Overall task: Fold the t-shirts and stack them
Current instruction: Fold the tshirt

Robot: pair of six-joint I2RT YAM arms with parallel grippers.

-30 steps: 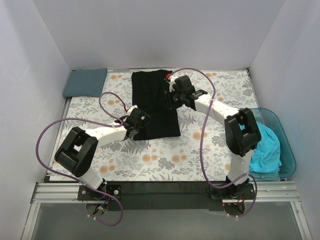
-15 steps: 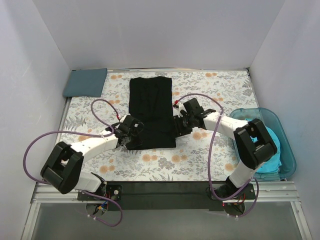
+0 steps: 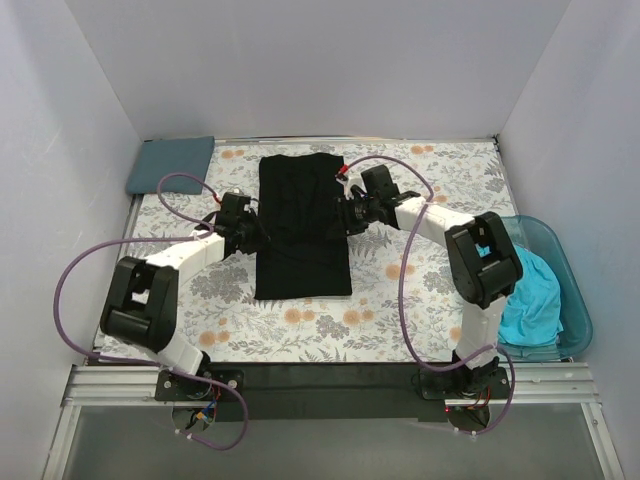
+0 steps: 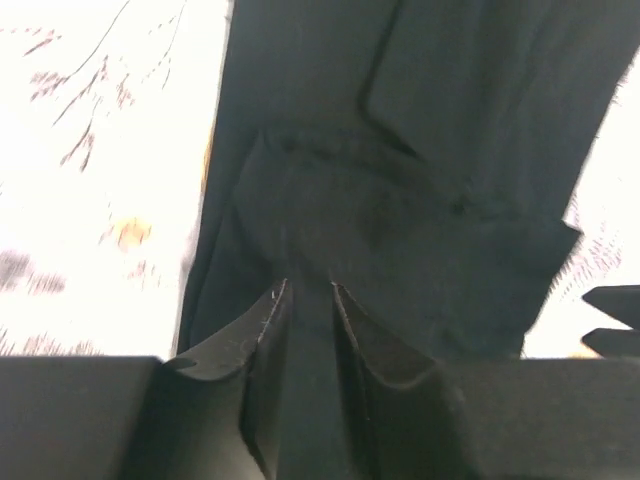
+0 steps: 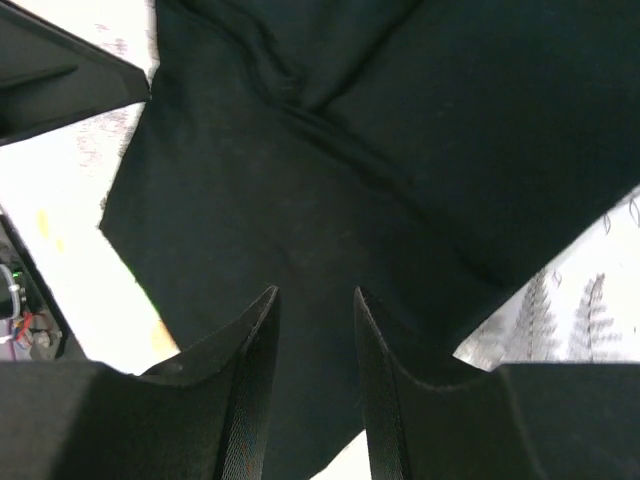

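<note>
1. Where the pale walls [image 3: 300, 70] close in on the left, far and right sides, they box in the floral table cloth [image 3: 440, 300]; its widest bare stretch lies between the black shirt's near hem and the arm bases.
2. The two arms reach inward from the near edge, and their elbows and looping purple cables [image 3: 75, 270] hang over the bare print on either side.
3. The black t-shirt [image 3: 300, 250] lies flat mid-table as a long folded rectangle running near to far.
4. A teal tub [image 3: 580, 310] sits at the right edge, beside the right arm's elbow.
5. The turquoise t-shirt [image 3: 530, 300] is bunched inside that tub.
6. The slate t-shirt [image 3: 172, 165] lies folded in the far left corner, well apart from the black one.
7. The left gripper [image 3: 248, 228] sits at the black shirt's left edge. In the wrist view its fingers [image 4: 265, 320] stand narrowly apart with black cloth in the gap; whether they pinch it I cannot tell.
8. The right gripper [image 3: 350, 212] sits at the right edge, opposite. Its fingers [image 5: 250, 360] show a slightly wider gap over black cloth, and any grip is equally unclear.
</note>
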